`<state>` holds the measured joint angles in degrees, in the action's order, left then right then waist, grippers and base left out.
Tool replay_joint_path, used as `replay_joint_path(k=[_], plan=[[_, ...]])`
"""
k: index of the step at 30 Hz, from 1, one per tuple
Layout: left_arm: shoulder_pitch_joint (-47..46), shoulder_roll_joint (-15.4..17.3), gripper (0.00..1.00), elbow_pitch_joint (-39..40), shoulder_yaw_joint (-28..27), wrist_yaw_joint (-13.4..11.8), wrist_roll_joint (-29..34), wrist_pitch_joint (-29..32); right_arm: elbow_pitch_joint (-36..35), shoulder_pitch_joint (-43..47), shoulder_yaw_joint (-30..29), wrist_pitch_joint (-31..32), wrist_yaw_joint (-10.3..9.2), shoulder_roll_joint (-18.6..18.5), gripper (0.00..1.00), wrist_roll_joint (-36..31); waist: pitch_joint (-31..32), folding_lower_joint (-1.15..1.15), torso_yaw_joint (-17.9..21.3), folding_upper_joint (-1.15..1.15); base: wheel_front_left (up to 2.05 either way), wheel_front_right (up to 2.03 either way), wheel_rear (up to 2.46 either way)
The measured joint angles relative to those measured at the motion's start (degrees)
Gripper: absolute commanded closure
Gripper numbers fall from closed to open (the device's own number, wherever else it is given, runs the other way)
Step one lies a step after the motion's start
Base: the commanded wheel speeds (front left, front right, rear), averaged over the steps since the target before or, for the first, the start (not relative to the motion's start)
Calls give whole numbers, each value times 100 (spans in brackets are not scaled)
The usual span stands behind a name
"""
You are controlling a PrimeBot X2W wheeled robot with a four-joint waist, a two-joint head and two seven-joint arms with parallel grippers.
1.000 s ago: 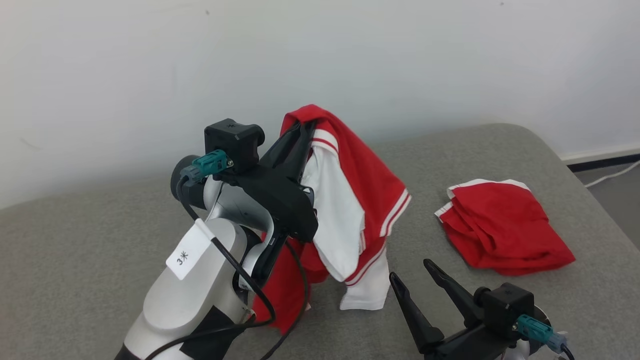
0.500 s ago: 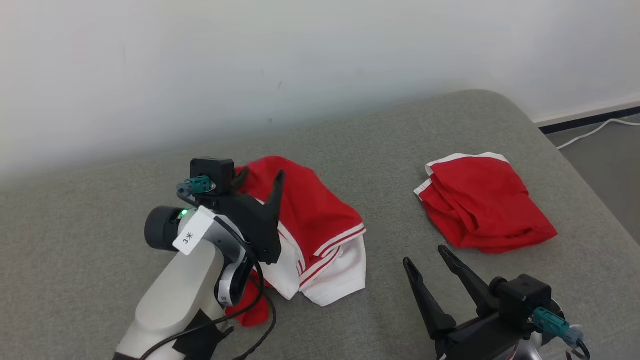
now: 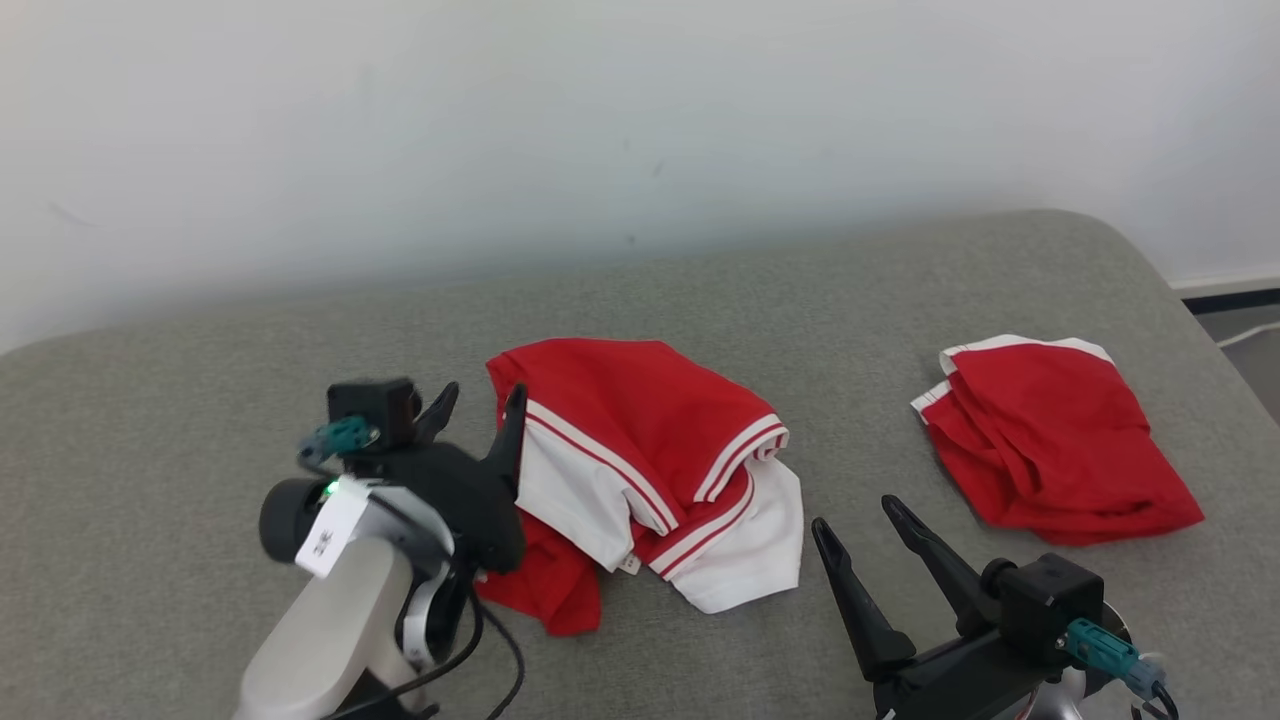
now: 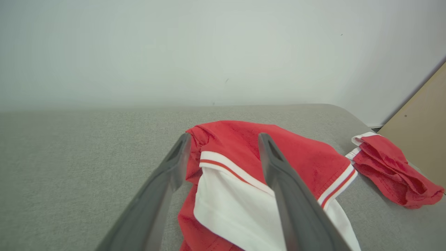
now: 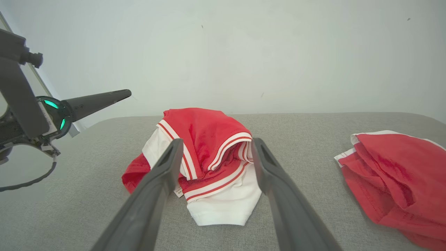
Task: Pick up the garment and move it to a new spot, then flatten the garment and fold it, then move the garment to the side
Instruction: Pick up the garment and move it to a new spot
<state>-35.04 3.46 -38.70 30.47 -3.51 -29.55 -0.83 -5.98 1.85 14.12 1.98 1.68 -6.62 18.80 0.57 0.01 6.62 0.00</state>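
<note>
A crumpled red and white garment [image 3: 640,470] with striped trim lies in a heap on the grey padded surface [image 3: 700,290]. My left gripper [image 3: 483,395] stands open just left of the heap, its right finger at the red edge, holding nothing. The left wrist view shows the garment [image 4: 244,167] lying between and beyond the spread fingers [image 4: 174,167]. My right gripper [image 3: 855,515] is open at the lower right, a little short of the heap's white hem. From the right wrist view the garment [image 5: 205,132] sits ahead of the open fingers [image 5: 156,188].
A second red garment [image 3: 1050,440] with white trim lies bunched to the right, also in the right wrist view [image 5: 393,167]. A white wall [image 3: 640,120] runs behind the surface. The rounded right edge drops to the floor, where a cable [image 3: 1245,335] lies.
The left gripper, which held the garment up high, has opened and come down; the garment now lies in a heap on the surface. The head camera has shifted. The right gripper stays open.
</note>
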Motion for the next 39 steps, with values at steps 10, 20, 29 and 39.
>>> replay_joint_path(k=[10, 20, 29, 39], plan=[[820, 396, 0, 401, 93, 65, 65, -436, 35, 139, -35, -31, -23, -18, 0, 0, 196, -1, -339, 0, 0, 0, 0], [1300, 263, 0, 584, 633, 360, 211, -482, 103, 126, 59, -13, 26, -23, 0, 9, 270, -1, -262, 0, 0, 0, 0], [1324, 143, 0, 597, 933, 412, 343, -366, 171, 128, 102, 3, 136, -78, 0, 85, 214, -1, 42, 0, 0, 0, 0], [1084, 75, 0, 209, 1068, -24, 730, -51, 175, 115, 130, 1, 160, -77, 0, 85, 45, -1, 512, 0, 0, 0, 0]])
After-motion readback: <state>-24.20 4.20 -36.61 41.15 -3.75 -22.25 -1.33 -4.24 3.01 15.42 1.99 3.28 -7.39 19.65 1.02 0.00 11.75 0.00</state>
